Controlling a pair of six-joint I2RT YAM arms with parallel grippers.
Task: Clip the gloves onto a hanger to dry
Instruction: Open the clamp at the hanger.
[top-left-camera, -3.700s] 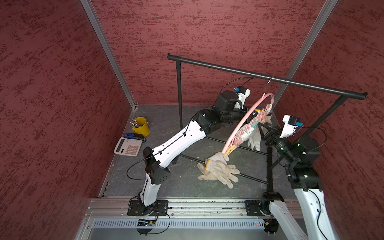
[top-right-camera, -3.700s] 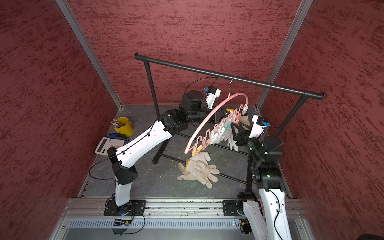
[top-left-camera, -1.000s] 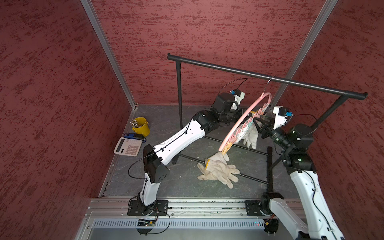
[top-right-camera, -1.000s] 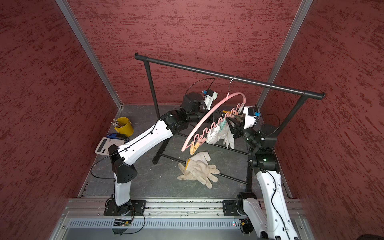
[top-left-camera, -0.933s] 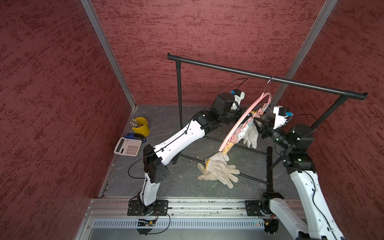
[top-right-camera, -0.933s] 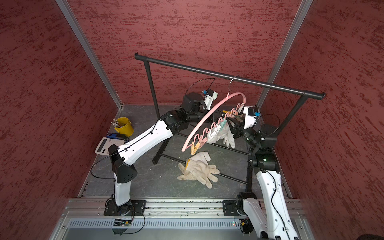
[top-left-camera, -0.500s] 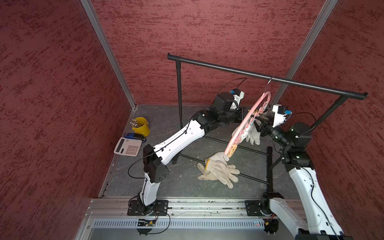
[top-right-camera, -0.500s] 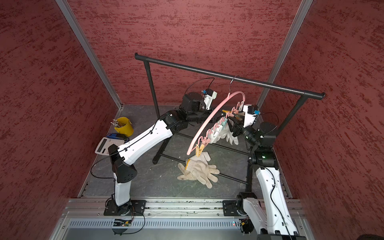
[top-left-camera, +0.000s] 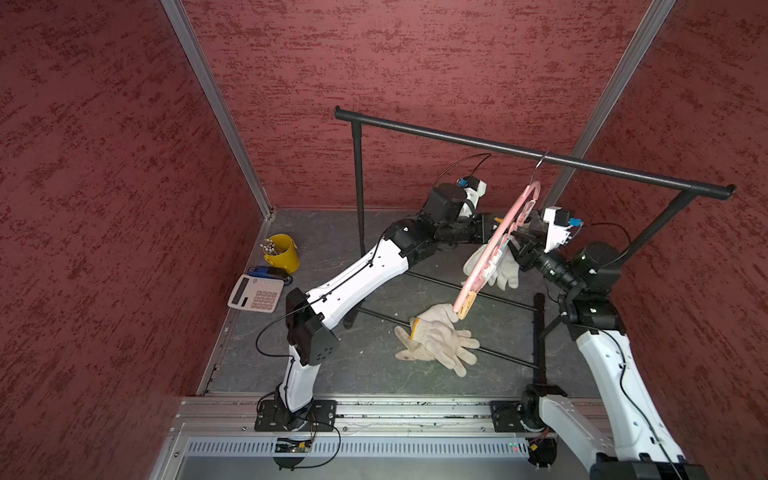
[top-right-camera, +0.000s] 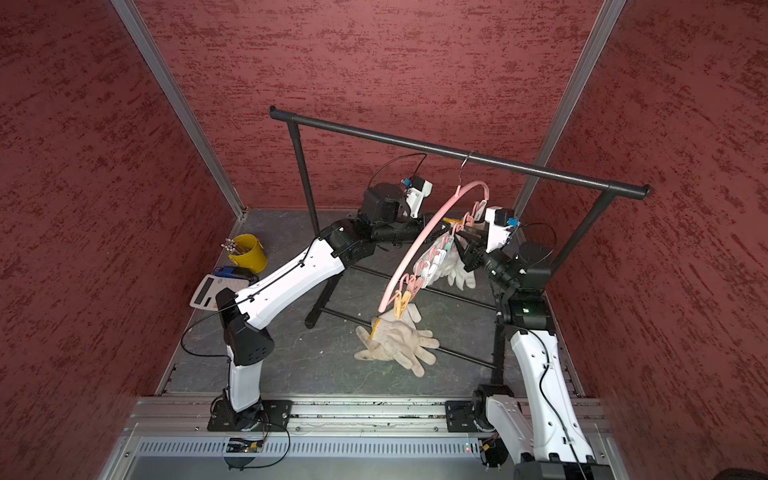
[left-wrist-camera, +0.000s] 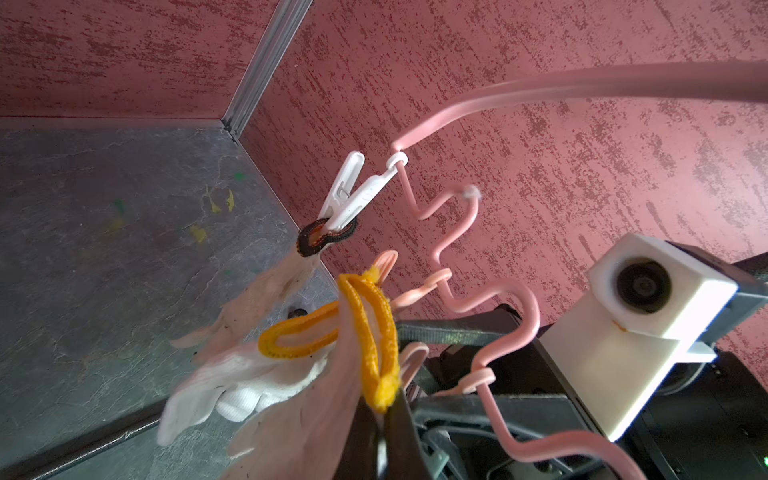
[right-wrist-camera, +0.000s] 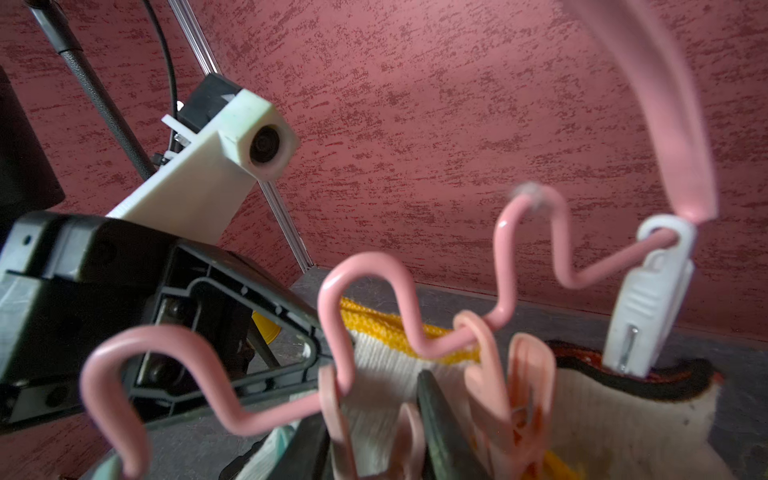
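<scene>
The pink hanger (top-left-camera: 494, 245) (top-right-camera: 419, 245) hangs by its hook from the black rack and is tilted. One of the gloves, with a dark cuff (left-wrist-camera: 324, 241) (right-wrist-camera: 623, 411), hangs from a white clothespin (left-wrist-camera: 349, 195) (right-wrist-camera: 648, 307) at the hanger's end. My left gripper (left-wrist-camera: 384, 436) (top-right-camera: 446, 226) is shut on a yellow-cuffed glove (left-wrist-camera: 370, 332) (right-wrist-camera: 386, 357) held up at the wavy bar (right-wrist-camera: 365, 274). My right gripper (right-wrist-camera: 374, 432) (top-right-camera: 459, 245) has its jaws against both arms of a pink clothespin (right-wrist-camera: 332, 407). Two more gloves (top-left-camera: 436, 340) (top-right-camera: 395, 338) lie on the floor.
The black rack's top bar (top-left-camera: 457, 139) crosses above both arms, and its thin base rods (top-left-camera: 503, 303) run over the floor by the loose gloves. A yellow bucket (top-left-camera: 282, 253), a calculator (top-left-camera: 255, 293) and a blue item (top-left-camera: 266, 272) sit at the left wall.
The hanger has swung round to the right, nearly edge-on in one top view. My right arm has come up and in to the row of pins, and its jaws have narrowed.
</scene>
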